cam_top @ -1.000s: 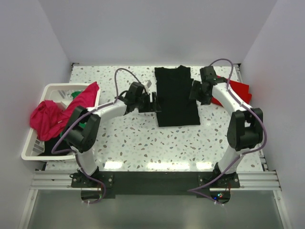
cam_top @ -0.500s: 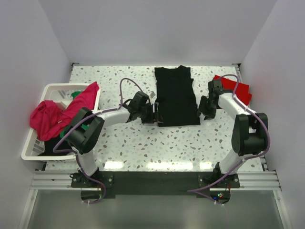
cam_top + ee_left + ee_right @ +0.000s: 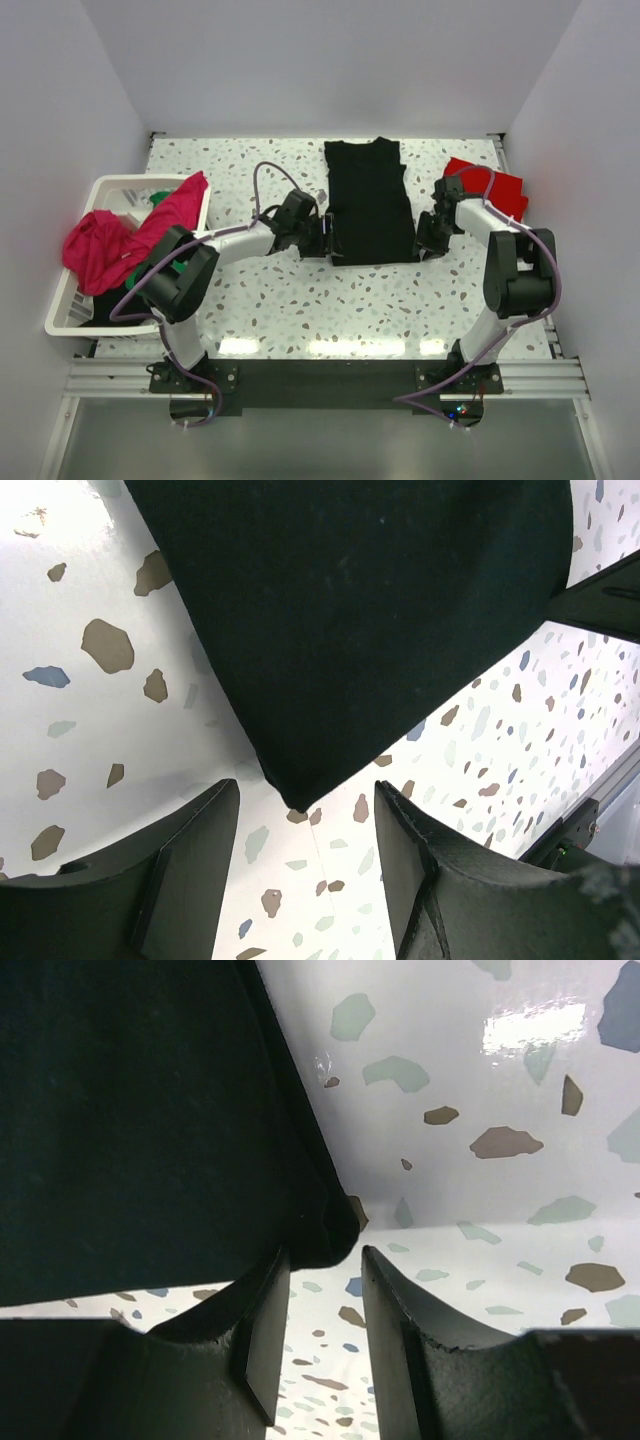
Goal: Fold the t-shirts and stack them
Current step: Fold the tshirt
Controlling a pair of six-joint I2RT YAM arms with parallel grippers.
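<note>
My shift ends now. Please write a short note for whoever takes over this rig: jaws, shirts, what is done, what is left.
Left gripper: jaws open around the near left corner of the black t-shirt.
Right gripper: jaws open, narrower, at its near right corner.
Done: black t-shirt folded into a long strip, mid-table.
Red t-shirt lies far right; magenta t-shirt and green t-shirt are in the basket.
Left: fold the black one across, stack it, then the others.
</note>
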